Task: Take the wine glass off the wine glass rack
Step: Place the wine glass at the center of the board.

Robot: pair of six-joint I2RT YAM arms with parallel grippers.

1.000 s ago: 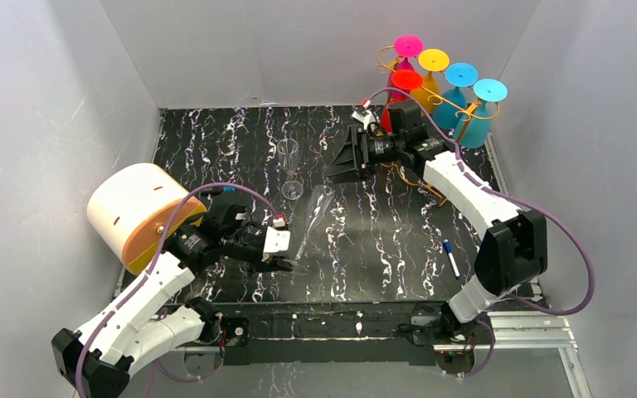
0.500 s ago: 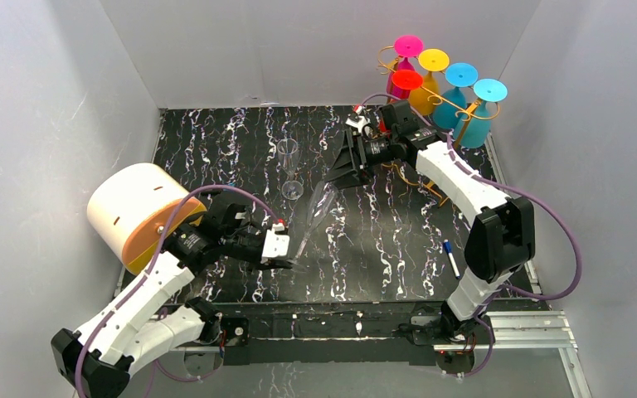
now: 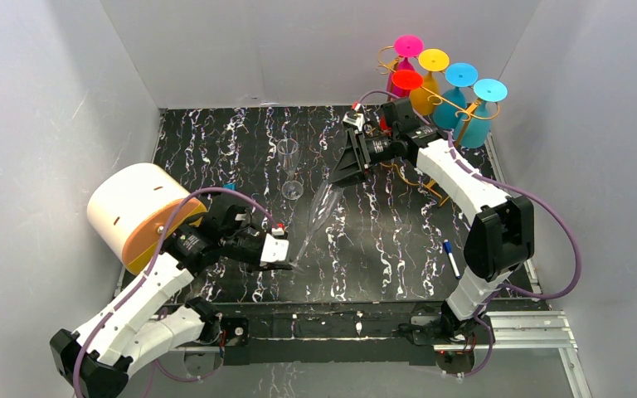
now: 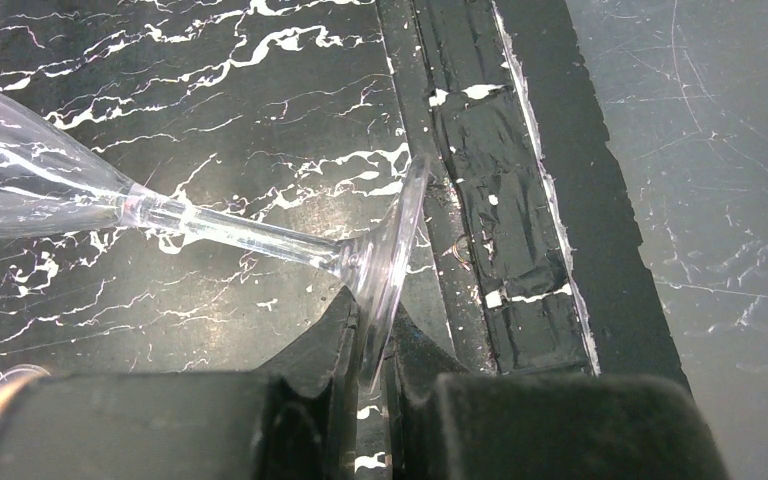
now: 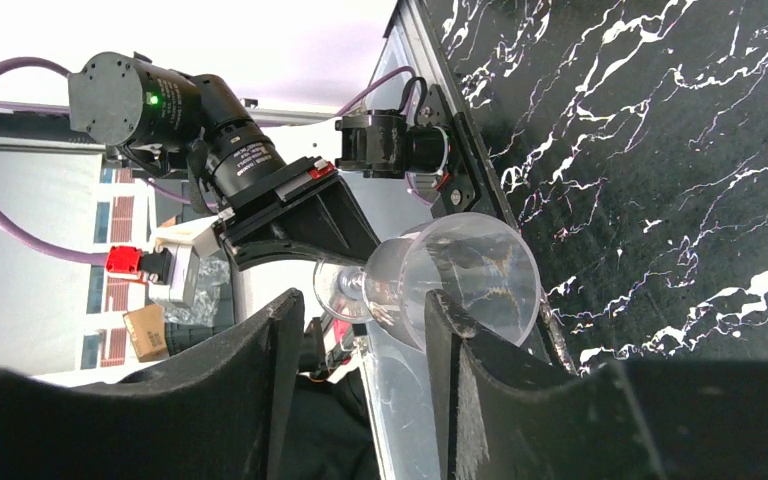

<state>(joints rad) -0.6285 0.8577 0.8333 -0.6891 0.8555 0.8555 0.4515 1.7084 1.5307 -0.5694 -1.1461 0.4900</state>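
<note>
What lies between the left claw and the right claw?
One clear wine glass spans the whole stretch: its foot is pinched in the left claw and its bowl end sits inside the right claw. The top external view shows this.

The right gripper [image 3: 337,177] has narrowed its jaws and turned at the wrist. Its fingers [image 5: 260,350] now stand on either side of the clear wine glass [image 3: 315,217] at the bowl's rim. The right elbow has swung toward 10 o'clock. The left gripper [image 3: 289,262] has held the glass's foot in place.
</note>
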